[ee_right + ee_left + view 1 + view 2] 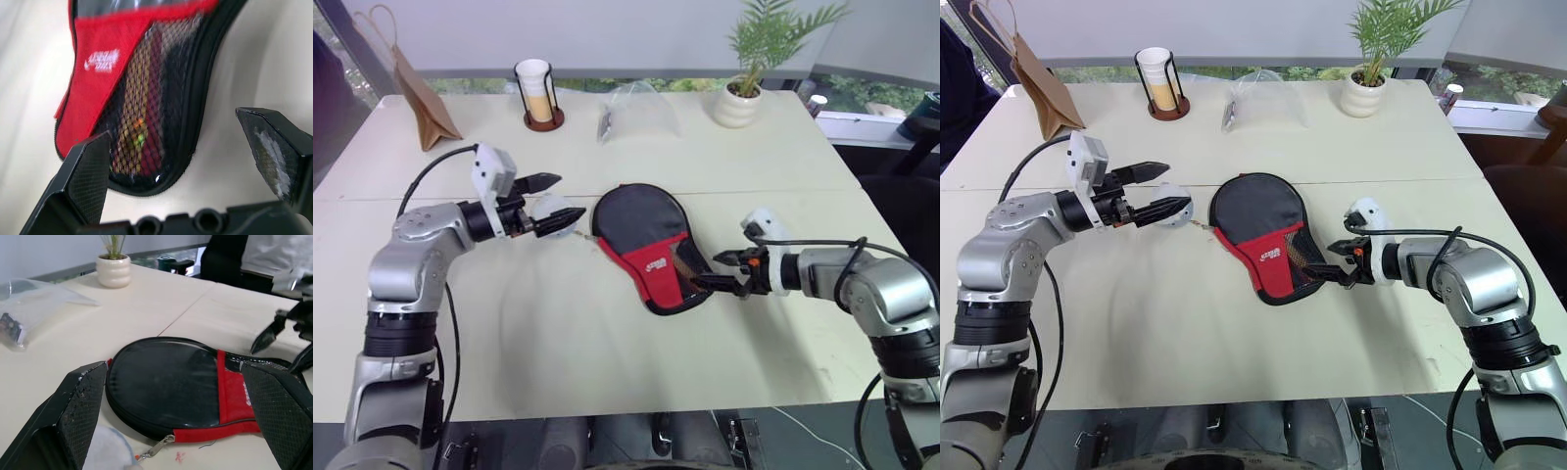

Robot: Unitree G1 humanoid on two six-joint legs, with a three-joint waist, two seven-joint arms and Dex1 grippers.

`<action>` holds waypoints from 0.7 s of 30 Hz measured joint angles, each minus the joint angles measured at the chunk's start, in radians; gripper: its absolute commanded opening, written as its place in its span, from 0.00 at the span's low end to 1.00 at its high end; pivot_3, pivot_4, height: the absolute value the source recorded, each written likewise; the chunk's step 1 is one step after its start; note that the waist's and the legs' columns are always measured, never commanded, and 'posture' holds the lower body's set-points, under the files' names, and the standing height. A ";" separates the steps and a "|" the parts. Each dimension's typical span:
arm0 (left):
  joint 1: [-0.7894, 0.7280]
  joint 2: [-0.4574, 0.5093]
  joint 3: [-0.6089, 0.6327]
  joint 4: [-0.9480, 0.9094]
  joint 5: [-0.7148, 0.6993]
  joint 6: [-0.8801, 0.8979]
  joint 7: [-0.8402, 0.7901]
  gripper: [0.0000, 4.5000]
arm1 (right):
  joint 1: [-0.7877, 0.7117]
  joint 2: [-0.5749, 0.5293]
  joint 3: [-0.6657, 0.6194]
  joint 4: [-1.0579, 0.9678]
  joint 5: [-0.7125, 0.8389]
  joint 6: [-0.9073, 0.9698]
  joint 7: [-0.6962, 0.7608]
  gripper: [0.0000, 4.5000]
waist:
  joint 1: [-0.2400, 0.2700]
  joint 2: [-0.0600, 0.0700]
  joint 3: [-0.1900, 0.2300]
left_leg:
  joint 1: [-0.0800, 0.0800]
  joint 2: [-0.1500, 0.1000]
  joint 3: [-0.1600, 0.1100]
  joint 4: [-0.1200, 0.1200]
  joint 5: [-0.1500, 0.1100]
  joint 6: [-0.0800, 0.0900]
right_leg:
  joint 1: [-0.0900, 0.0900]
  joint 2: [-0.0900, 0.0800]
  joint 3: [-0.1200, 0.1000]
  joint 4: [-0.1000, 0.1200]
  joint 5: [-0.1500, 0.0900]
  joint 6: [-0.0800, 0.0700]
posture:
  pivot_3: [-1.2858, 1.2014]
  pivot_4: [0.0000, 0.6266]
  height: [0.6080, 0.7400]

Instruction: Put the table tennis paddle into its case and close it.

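1. The case [646,250] is lying flat on the worktop [558,323], its long axis running from the round end down to the handle end.
2. The table tennis paddle [139,129] is sitting inside – its handle showing through the mesh.
3. The right gripper [722,272] is hovering at the handle end, fingers spread and empty – the left gripper [553,203], also spread, is waiting just beside the round end.
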 measured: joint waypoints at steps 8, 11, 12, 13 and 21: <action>0.038 0.000 0.006 -0.039 -0.017 0.013 0.071 1.00 | -0.004 0.024 0.005 0.046 -0.009 -0.001 0.050 0.99 | -0.001 0.000 0.000 | 0.008 0.000 0.000 -0.001 0.000 0.000 | 0.007 0.000 0.000 0.000 0.000 0.000 | 0.52 0.24 1.00; 0.043 0.000 0.011 -0.055 -0.028 0.014 0.086 1.00 | -0.004 0.043 0.015 0.040 -0.016 -0.001 0.056 0.99 | -0.004 -0.001 0.000 | 0.013 0.000 0.001 -0.003 0.000 0.000 | 0.010 0.000 0.000 -0.001 0.000 0.000 | 0.52 0.24 1.00; 0.047 0.000 0.013 -0.059 -0.031 0.015 0.089 1.00 | -0.004 0.049 0.019 0.038 -0.017 0.000 0.056 0.99 | -0.006 -0.001 -0.001 | 0.013 0.000 0.001 -0.003 0.000 0.000 | 0.010 0.000 0.000 -0.001 0.000 0.000 | 0.52 0.24 1.00; 0.049 0.000 0.014 -0.060 -0.035 0.015 0.093 1.00 | -0.005 0.057 0.025 0.036 -0.017 0.000 0.056 0.99 | -0.007 -0.001 -0.001 | 0.013 0.000 0.000 -0.003 0.000 0.000 | 0.010 0.000 0.000 -0.001 0.000 0.000 | 0.52 0.24 1.00; 0.068 0.009 0.017 -0.071 -0.038 0.015 0.114 1.00 | -0.010 0.082 0.053 0.034 -0.036 0.010 0.066 0.48 | -0.009 -0.002 -0.001 | 0.013 0.001 0.000 -0.003 0.000 0.000 | 0.010 0.000 0.000 -0.001 0.000 -0.001 | 0.52 0.24 1.00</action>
